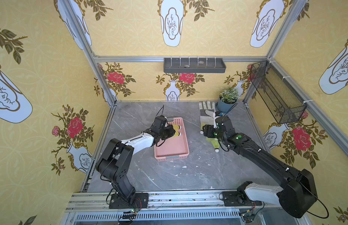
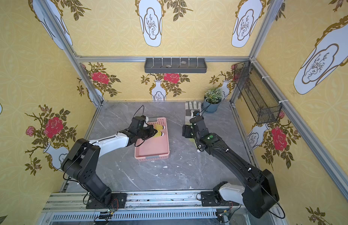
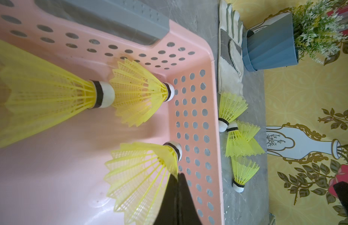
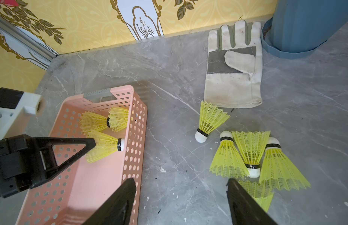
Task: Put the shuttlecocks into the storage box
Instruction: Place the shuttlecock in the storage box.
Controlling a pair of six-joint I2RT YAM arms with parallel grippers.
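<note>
left gripper pinching shuttlecock, inside storage box — right gripper spread wide

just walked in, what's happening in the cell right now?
Left pincer is shut on the skirt edge of one shuttlecock inside the pink storage box, where two others lie. Right pincer hangs open above five loose shuttlecocks on the table, beside a work glove.
</note>
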